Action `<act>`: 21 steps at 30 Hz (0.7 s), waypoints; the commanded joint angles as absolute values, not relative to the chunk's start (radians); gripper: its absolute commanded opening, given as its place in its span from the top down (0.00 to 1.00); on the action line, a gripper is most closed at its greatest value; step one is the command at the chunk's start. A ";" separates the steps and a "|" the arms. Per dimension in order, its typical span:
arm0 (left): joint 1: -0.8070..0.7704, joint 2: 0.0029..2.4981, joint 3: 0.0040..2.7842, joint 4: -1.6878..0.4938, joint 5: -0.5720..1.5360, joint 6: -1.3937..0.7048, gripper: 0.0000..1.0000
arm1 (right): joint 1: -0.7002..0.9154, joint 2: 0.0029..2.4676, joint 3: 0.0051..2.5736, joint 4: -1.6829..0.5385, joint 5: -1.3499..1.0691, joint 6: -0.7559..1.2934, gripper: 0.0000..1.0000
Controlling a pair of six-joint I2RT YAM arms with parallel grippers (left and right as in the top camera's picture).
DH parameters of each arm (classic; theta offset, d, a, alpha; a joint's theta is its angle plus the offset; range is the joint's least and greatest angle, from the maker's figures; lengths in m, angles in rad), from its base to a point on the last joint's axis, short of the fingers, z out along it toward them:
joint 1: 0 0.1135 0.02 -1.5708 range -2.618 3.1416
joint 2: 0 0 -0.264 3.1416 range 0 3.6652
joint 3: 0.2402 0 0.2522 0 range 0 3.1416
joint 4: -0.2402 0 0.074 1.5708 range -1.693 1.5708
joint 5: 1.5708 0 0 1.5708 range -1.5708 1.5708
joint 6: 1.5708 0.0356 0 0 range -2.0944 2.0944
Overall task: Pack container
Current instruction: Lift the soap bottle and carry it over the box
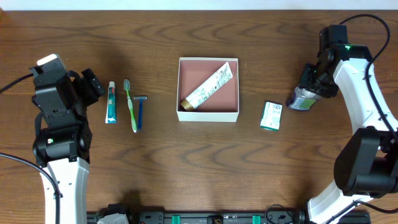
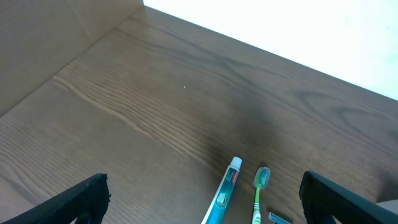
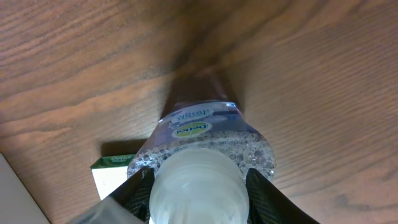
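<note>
The container (image 1: 208,112), a shallow white-walled box with a reddish-brown floor, sits mid-table and holds a white patterned tube (image 1: 209,86) lying diagonally. My right gripper (image 1: 306,94) is shut on a clear bottle (image 3: 200,140) with a white cap, right of the container. A blue toothpaste tube (image 1: 111,103), green toothbrush (image 1: 130,104) and blue razor (image 1: 140,109) lie left of the container. My left gripper (image 1: 92,83) is open and empty beside the toothpaste; the toothpaste (image 2: 222,195) and toothbrush (image 2: 259,193) show between its fingers (image 2: 202,199).
A small green-and-white carton (image 1: 271,116) lies between the container and the bottle; its corner shows in the right wrist view (image 3: 112,173). The table's far edge runs across the top of the left wrist view.
</note>
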State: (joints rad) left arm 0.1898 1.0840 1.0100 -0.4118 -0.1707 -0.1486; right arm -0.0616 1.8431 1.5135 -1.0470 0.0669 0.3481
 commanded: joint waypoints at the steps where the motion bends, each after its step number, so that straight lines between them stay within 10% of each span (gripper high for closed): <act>1: 0.195 1.084 1.032 -0.411 -0.168 -0.131 0.02 | -0.057 1.844 1.512 -1.035 0.066 0.315 0.57; 21: 0.195 1.084 1.032 -0.411 -0.168 -0.131 0.02 | 0.001 1.731 1.513 -1.034 0.051 0.306 0.87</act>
